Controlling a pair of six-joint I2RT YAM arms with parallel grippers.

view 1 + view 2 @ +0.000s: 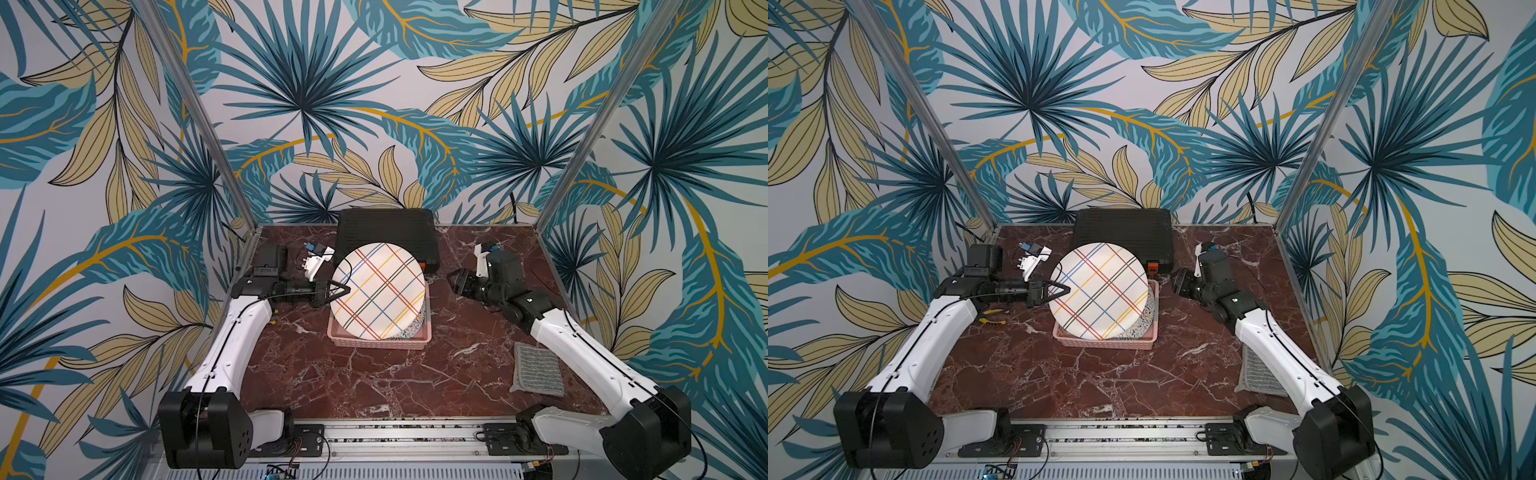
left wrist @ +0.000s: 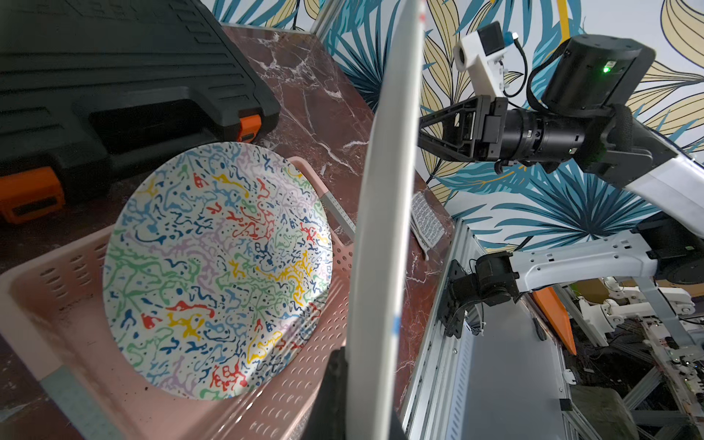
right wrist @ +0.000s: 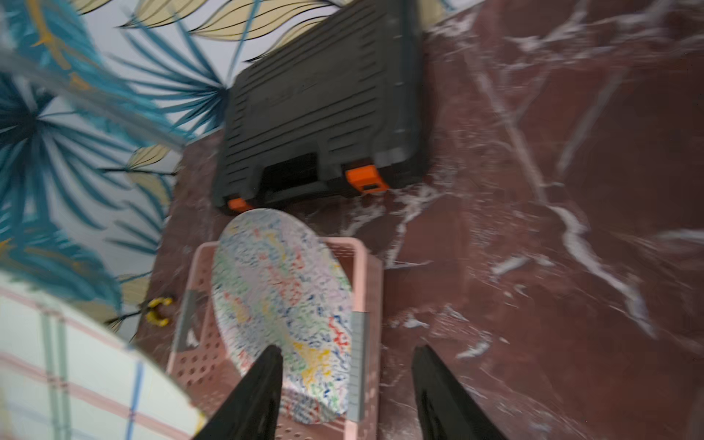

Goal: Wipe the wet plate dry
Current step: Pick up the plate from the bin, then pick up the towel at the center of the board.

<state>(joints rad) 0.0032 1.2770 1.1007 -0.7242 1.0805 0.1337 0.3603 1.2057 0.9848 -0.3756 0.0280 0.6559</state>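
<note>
The left pincer is clenching the rim of the plaid plate, holding it on edge above the pink basket; the right pincer is gaping empty nearby. Likely stiff, slick while wet and breakable, it is calling for a firm rim hold

A black tool case with orange latches sits at the counter's twelve o'clock edge, a pink basket just at its six o'clock. A splatter-patterned plate leans inside the basket; yellow-handled pliers lie at its nine o'clock.
</note>
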